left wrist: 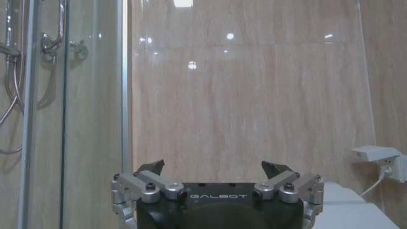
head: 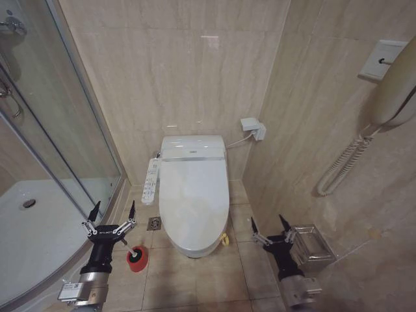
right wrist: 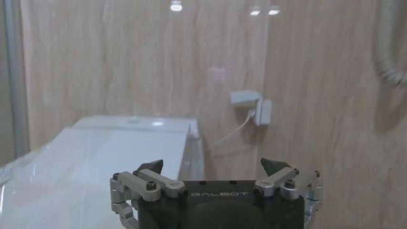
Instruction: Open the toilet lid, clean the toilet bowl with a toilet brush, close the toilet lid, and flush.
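While the toilet lid [head: 193,198] lies shut over the toilet bowl [head: 195,248], we hold our left gripper [head: 114,212] low beside the shower's glass door [head: 58,123], fingers spread and empty. Just beside that arm, between it and the bowl, the toilet brush [head: 136,255] stands in its red holder on the floor tiles. Our right gripper [head: 268,226] hangs on the bowl's other side, fingers likewise apart, holding nothing, near a metal wall holder [head: 313,244].

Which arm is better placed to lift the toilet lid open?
Probably right: the open right gripper hovers beside the closed toilet lid near its yellow tie. The open left gripper sits above the toilet brush.
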